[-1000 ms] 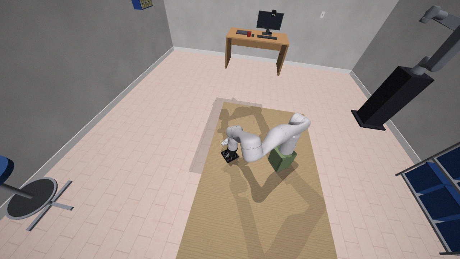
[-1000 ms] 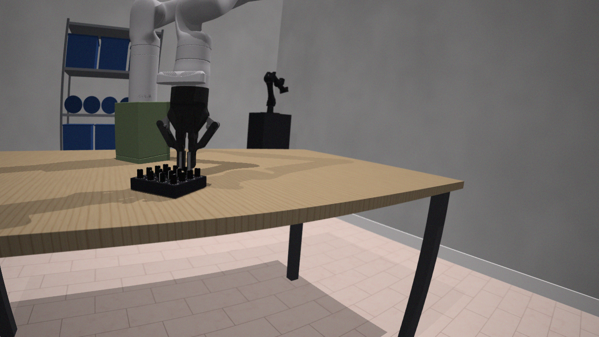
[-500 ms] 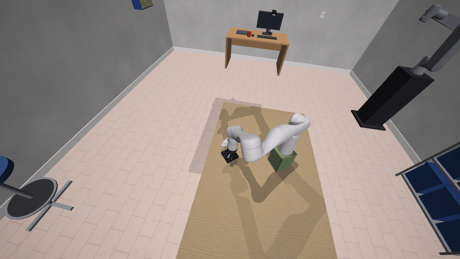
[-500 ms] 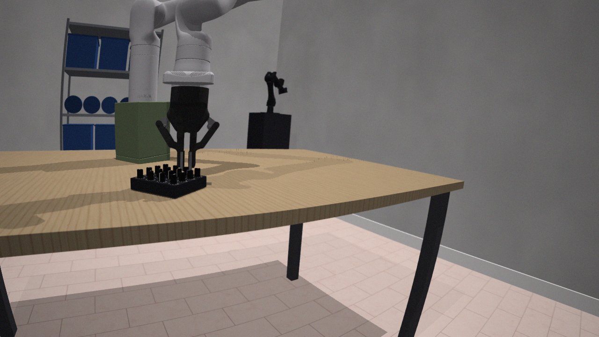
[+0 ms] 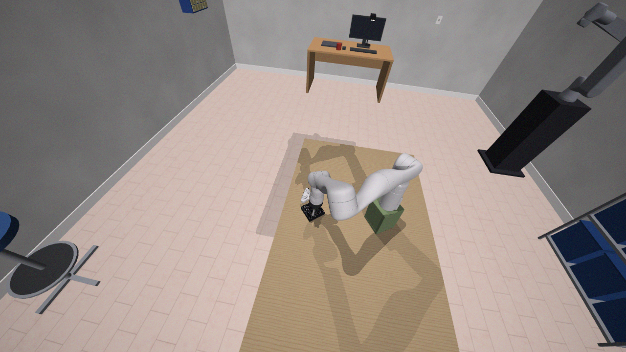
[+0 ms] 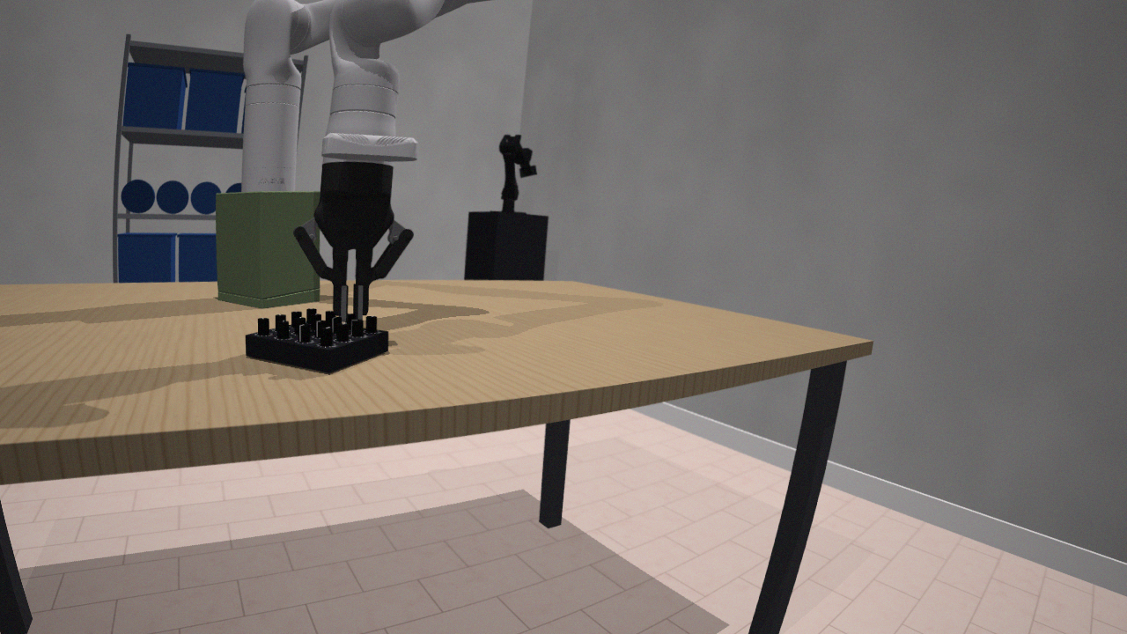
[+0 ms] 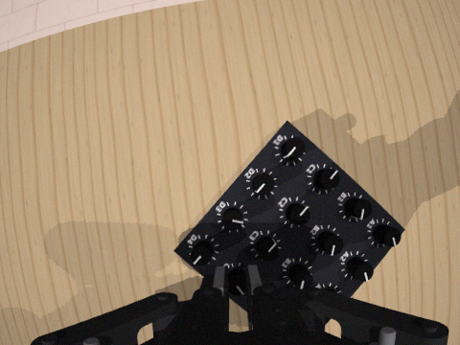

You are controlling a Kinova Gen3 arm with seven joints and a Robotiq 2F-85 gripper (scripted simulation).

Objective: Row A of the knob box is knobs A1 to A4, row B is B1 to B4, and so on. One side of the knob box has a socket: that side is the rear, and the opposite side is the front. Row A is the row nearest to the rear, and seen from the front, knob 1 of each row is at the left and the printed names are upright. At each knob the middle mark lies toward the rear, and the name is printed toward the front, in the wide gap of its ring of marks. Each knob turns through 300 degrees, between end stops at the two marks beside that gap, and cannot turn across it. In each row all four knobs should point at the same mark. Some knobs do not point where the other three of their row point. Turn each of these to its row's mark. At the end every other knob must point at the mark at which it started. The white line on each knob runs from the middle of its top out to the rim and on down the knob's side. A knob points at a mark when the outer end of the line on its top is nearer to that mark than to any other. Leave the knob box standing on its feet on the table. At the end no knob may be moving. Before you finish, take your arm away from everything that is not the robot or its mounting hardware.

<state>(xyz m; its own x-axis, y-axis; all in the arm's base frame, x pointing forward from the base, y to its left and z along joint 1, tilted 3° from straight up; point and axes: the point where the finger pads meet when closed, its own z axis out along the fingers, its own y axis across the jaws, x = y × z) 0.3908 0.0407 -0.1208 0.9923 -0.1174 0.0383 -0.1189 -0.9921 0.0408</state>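
The black knob box stands on its feet on the wooden table, turned like a diamond in the wrist view. It holds several black knobs with white lines. It also shows in the side view and, small, from above. My gripper points straight down over the box and is shut on one knob. That knob is on the box's edge nearest the wrist camera, second from the left corner. Its name is too small to read. The fingers hide most of that knob, and the hand hides a knob beside it.
The arm's green base block stands on the table behind the box. The table's edge lies a short way beyond the box in the wrist view. A black pedestal and a blue shelf stand off the table.
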